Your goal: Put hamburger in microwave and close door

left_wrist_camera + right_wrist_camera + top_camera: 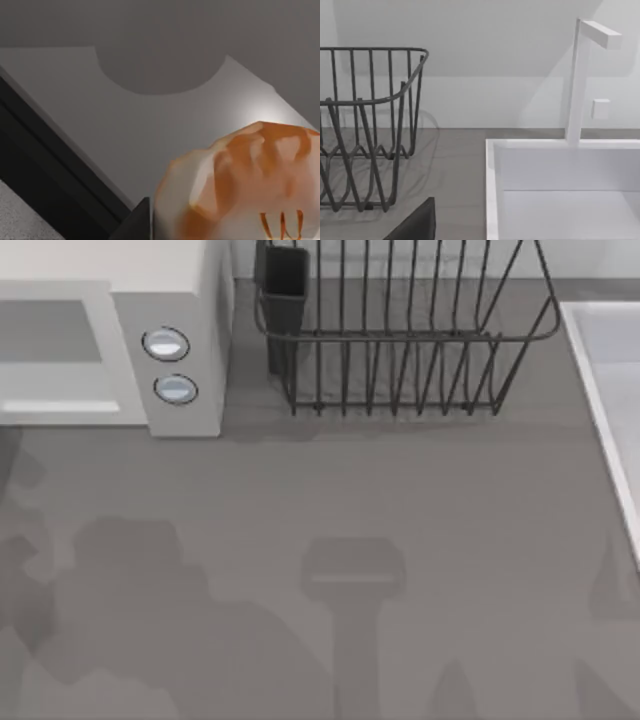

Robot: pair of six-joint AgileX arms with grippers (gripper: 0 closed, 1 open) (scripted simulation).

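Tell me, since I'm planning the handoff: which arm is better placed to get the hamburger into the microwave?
Left, probably. Its wrist view has the hamburger right up close over a pale grey surface, while the right wrist view faces the dish rack and sink, on the side away from the microwave.

1. The microwave (180, 300) is off-white, at the far left corner of the table (400, 540).
2. Its two round knobs (166, 344) are silvery-blue with dark rims.
3. The open front has a white frame, a grey cavity and a pale floor.
4. The table is plain mid-grey, mottled with darker grey shadow patches along its near edge.
5. The dish rack (400, 340) at the far edge is dark charcoal wire, with a near-black cup at one end.
6. The sink (560, 190) by the right edge is white, as is its faucet (577, 80).
7. The hamburger (245, 185) is pale cream blotched with orange-tan, with thin orange stripes, perhaps its filling.
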